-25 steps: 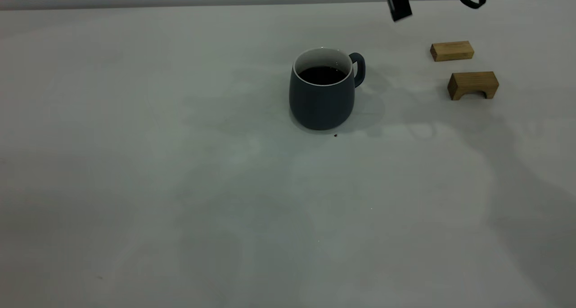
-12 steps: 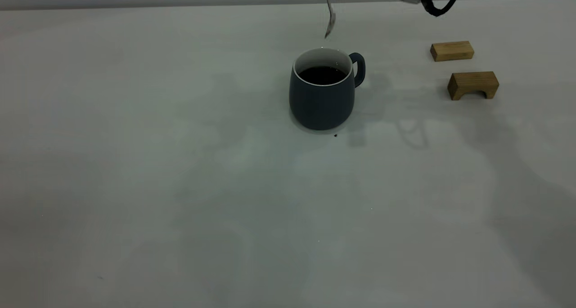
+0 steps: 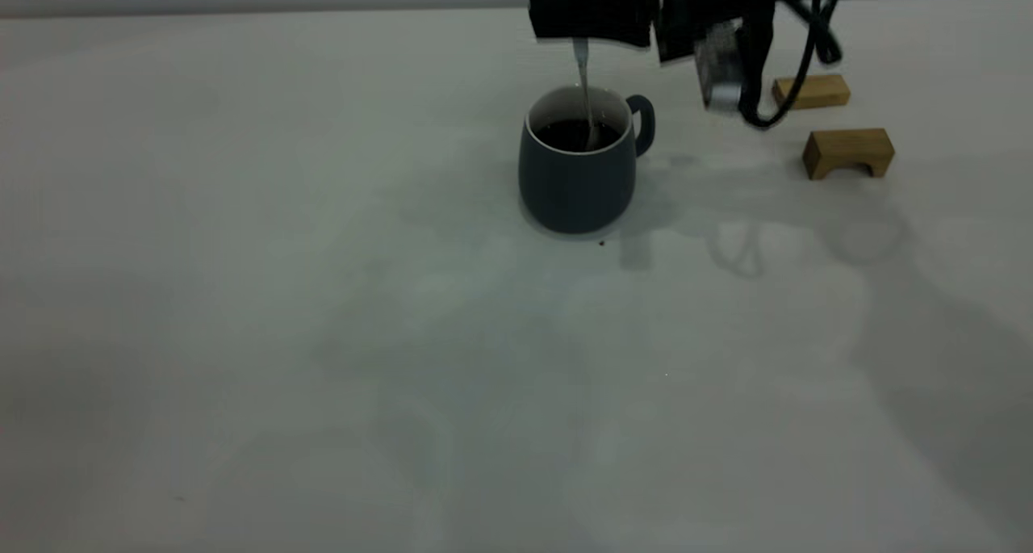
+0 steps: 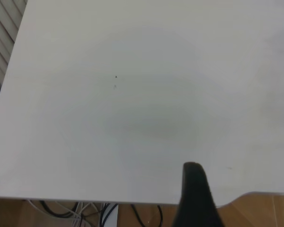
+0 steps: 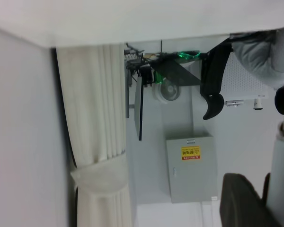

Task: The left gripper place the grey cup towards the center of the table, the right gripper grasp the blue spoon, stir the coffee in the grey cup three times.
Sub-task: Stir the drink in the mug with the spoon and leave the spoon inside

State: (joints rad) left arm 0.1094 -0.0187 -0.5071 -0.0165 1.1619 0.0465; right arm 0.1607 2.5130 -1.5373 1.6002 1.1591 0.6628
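Above the grey cup at the tabletop's centre, your right end effector grips the blue spoon, so stir the coffee gently, clear of the rim.

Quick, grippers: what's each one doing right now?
Left gripper: over bare table, holding nothing; fingers cannot be told.
Right gripper: closed on the blue spoon, bowl in the grey cup.
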